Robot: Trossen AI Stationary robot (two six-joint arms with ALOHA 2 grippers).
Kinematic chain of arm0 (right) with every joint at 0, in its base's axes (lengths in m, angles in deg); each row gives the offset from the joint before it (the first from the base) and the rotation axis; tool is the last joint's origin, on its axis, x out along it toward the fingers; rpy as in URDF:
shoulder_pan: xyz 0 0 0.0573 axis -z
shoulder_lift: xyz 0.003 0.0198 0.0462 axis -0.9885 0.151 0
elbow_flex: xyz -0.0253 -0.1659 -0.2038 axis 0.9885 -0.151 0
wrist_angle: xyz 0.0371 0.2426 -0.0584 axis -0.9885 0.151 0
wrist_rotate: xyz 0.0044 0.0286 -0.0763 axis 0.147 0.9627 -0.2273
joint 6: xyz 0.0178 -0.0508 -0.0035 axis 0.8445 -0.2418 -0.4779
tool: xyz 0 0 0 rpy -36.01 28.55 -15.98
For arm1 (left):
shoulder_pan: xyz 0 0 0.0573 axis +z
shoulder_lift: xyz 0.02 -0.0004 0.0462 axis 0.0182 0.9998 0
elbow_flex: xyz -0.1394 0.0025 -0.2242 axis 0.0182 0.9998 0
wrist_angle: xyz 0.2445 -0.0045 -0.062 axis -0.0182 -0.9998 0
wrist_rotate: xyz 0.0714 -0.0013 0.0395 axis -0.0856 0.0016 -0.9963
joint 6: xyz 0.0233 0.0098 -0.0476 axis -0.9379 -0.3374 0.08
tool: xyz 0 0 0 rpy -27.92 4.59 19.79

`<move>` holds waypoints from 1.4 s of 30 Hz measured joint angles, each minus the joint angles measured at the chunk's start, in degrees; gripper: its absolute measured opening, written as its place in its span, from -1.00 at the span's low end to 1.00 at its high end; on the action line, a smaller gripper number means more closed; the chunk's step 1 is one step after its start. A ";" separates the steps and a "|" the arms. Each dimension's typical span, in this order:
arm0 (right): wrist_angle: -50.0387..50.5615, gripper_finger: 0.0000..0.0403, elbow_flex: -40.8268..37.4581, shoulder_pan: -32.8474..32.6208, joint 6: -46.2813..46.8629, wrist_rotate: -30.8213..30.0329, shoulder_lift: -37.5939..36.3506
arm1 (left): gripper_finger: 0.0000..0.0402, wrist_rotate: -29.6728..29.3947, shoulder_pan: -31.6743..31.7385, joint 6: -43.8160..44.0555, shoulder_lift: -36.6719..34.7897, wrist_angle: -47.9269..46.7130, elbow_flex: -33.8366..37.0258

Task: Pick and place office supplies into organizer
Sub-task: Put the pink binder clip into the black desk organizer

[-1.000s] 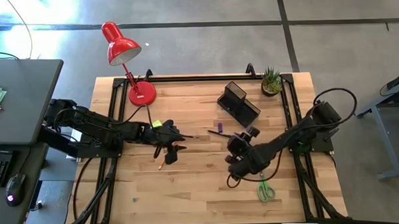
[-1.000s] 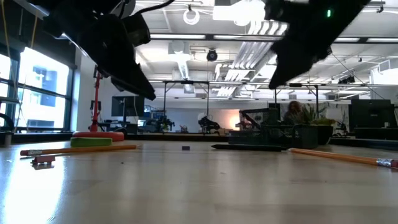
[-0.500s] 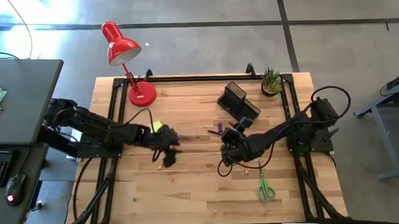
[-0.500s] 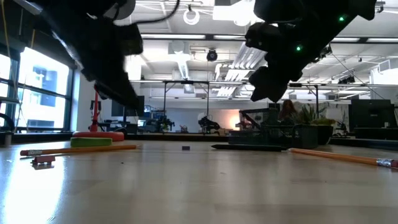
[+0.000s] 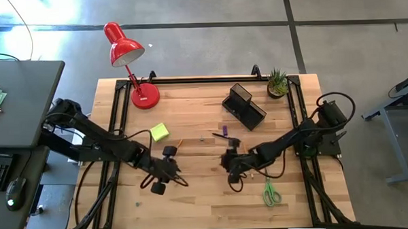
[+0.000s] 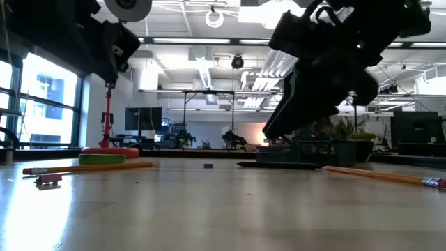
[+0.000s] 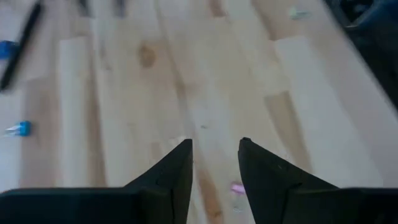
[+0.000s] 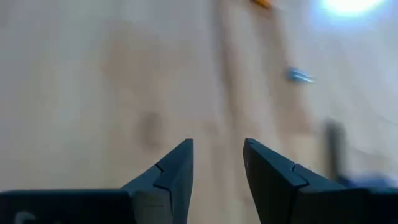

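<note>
Both grippers empty over the tabletop (image 5: 207, 203), supplies still loose.
We list: left gripper (image 7: 214, 163) parted, grasping nothing, low over bare wood near the front-left; right gripper (image 8: 217, 165) likewise parted and empty at mid-table. Sticky-note block (image 5: 159, 132) left of centre; purple marker (image 5: 222, 135) just beside the black mesh organizer (image 5: 244, 105) at the rear; green-handled scissors (image 5: 270, 193) near the front right; orange pencil (image 6: 94, 168) lying flat.

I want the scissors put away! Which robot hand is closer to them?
Right. The right gripper hangs to the left and back of the scissors; the left gripper is much farther across the table.
</note>
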 joint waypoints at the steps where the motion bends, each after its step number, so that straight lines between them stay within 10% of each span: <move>1: -1.74 -0.34 -0.43 -0.03 -0.57 1.69 0.00 | -0.40 -1.22 -0.76 -0.05 0.39 -0.10 -0.17; 13: -12.23 -0.34 -0.83 -0.47 -10.26 2.40 0.00 | -0.03 -3.83 -4.45 4.99 6.56 -3.09 -0.70; 42: -11.82 -0.34 -0.85 4.38 -13.68 2.57 0.00 | -0.33 -0.84 -4.41 -1.54 10.27 -1.21 -0.65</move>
